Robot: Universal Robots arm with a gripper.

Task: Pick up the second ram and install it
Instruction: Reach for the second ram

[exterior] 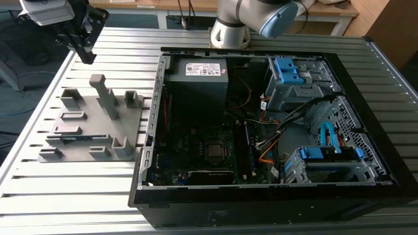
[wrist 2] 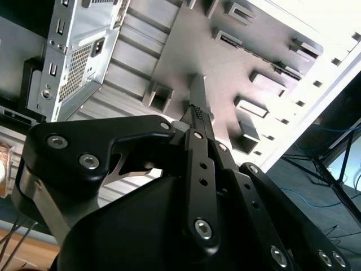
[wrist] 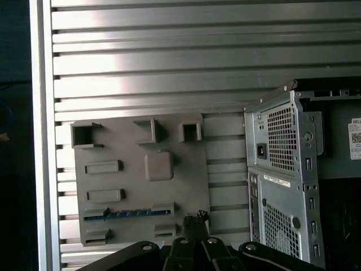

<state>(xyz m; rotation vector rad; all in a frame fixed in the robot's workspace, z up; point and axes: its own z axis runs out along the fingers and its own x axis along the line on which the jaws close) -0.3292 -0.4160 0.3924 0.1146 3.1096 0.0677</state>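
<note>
Exterior view, progress: gripper [exterior: 87, 58] hangs above the far end of the holder block [exterior: 91, 127], apart from it. The memory stick [exterior: 73, 138] sits in its slot, not yet lifted, so pick-up and install are both left.
Exterior view, surfaces: ribbed metal table [exterior: 65, 196]; open computer case [exterior: 365, 147] beside the block.
Second wrist view, gripper [wrist 2: 197, 110]: black metal fingers closed tip to tip, holding nothing.
First wrist view, stick [wrist: 127, 213]: thin, dark, flat, standing on edge in matte grey plastic among posts and pockets, near the gripper [wrist: 194, 219].
</note>
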